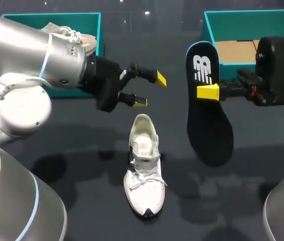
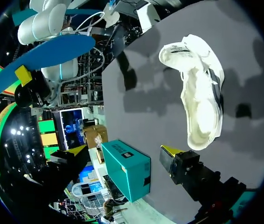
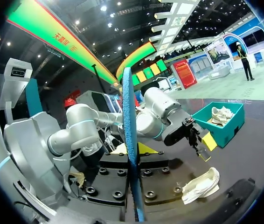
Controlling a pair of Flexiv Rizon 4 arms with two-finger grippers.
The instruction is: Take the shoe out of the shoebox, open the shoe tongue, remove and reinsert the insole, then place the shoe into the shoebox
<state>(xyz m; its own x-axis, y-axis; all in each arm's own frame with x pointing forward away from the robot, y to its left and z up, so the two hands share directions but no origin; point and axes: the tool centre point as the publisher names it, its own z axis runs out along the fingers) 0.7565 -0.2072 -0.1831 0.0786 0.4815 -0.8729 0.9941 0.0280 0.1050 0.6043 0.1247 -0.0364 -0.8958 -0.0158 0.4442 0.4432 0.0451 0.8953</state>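
right gripper pinches the dark insole mid-right. its white logo shows only on the head cam, the right wrist sees it edge-on. left gripper is spread wide, white sneaker at frame centre.

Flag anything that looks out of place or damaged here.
Nothing is spilled or damaged. The dark insole hangs in the air, clamped in the right end effector, out of the white shoe standing on the table. A second shoe sits in the left teal box. The left end effector hangs open near the white shoe's heel.
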